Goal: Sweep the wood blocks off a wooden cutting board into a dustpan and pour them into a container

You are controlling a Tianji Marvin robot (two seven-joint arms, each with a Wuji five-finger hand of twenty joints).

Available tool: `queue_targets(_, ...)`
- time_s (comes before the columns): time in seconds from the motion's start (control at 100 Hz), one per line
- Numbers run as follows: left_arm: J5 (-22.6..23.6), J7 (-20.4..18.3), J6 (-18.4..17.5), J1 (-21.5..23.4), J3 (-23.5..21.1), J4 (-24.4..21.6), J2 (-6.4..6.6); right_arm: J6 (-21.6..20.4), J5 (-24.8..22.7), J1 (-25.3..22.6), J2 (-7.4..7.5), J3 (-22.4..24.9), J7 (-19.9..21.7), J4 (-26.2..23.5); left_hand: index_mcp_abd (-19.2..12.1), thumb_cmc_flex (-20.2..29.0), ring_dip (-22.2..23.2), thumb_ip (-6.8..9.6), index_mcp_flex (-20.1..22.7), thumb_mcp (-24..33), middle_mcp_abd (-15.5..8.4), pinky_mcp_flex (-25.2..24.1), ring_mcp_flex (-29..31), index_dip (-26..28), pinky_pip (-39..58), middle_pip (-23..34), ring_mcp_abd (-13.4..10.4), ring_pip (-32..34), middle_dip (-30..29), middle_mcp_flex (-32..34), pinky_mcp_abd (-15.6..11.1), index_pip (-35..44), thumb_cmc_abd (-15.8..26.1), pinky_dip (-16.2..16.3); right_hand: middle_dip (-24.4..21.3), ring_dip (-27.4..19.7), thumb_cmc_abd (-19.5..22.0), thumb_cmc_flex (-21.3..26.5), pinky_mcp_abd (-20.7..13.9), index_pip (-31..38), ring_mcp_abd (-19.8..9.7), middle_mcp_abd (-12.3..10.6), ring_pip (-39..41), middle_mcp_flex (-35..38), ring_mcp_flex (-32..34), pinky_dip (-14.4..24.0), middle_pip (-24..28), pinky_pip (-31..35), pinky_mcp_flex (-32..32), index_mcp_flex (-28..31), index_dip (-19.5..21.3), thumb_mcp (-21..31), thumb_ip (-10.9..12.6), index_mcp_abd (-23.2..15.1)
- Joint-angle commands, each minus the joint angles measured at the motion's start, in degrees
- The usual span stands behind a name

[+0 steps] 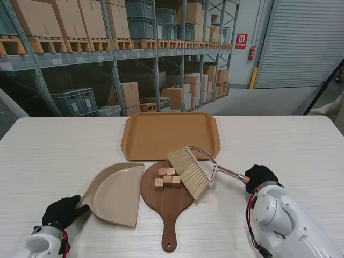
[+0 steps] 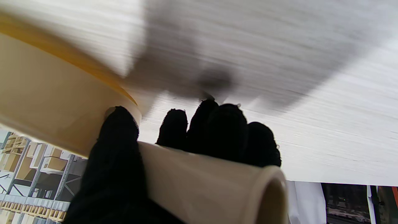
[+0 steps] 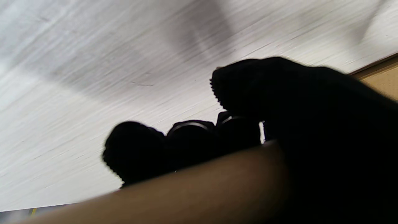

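Overhead, a pale wood-grain table fills the stand view, with warehouse racks of cartons and crates behind it and a roller door at the far right. An orange-brown tray lies at the far middle. Nearer to me sits a dark round board, its handle pointing toward me, with five small pale blocks clustered on its far part. Just left of it, touching its edge, lies a beige dustpan, mouth toward the board. A brush with pale bristles and a wire frame rests tilted at the board's right edge, bristles just beside the blocks. The black-gloved right hand is closed round the brush's handle end; the left hand is clamped on the dustpan's handle.

From the left wrist, gloved fingers and thumb wrap the dustpan's tubular beige handle, pan body beyond, blurred table past it.

From the right wrist, dark fingers curl over a brown handle; the tray's corner shows at the edge.
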Motion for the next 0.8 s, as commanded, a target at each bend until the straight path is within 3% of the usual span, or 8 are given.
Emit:
queue_targets(0.0,0.38,-1.56,0.06,0.56,0.42,-0.15,-0.11,0.09,0.5,0.34,-0.6,-0.82,1.11,0.04,-2.89,4.42,-0.66,0.62,7.96,6.95,-19.33,1.13,4.91,-1.47,4.14,82.54,-13.7,-1.81,-2.04,4.91,-2.01,0.85,6.34,1.34,-1.64,-0.09,6.99,6.29,1.84,5.09,-1.72,-0.59,3.74,4.39,2.25,-0.92,-1.24,7.59,2.9,5.05,1.24,24.8,3.92,-2.14)
queue_targets(0.26,1.35,-1.9,0.27,0.84,0.44,-0.63,0.01,0.33,2.48,2.54,-0.79,-4.12,1.52,1.41,-3.93,3.55,-1.53,0.93,9.59,7.53,-17.98,2.02,5.94,-5.37,3.56,76.11,-11.67,-7.04,-4.66,5.48,-2.03,-1.12,3.43,0.43,-1.78,-0.4,7.78,5.76,1.88,4.54,-1.64,-0.57,3.17,4.37,2.24,-1.12,-1.87,7.29,2.83,4.89,1.28,24.8,3.61,-2.16)
queue_targets(0.51,1.79,-2.03,0.81,0.83,0.62,-0.91,0.05,0.17,4.2,3.99,-1.11,-6.38,1.34,1.71,-4.82,3.41,-1.81,0.8,9.54,8.28,-17.9,3.78,6.58,-9.02,2.88,73.02,-11.39,-9.76,-5.87,5.85,-1.47,-0.54,-1.22,-0.85,-2.03,-0.75,9.62,4.64,1.83,3.48,-1.71,-0.54,2.52,4.3,2.29,-1.44,-3.42,6.72,2.66,4.06,1.4,24.8,2.77,-2.1)
queue_targets(0.79,1.6,-2.4,1.13,0.65,0.92,-1.16,0.07,1.14,3.22,4.15,-1.32,-7.22,0.19,1.24,-4.29,3.23,-0.58,0.56,9.54,8.92,-20.46,4.89,7.72,-9.05,3.95,77.95,-13.84,-6.75,-3.72,7.26,-1.87,1.02,-0.75,-1.31,-1.84,-1.54,10.09,3.82,1.2,2.43,-2.3,-0.45,1.26,3.85,2.43,-1.77,-6.08,6.04,2.54,1.72,1.63,24.8,-0.97,-1.81)
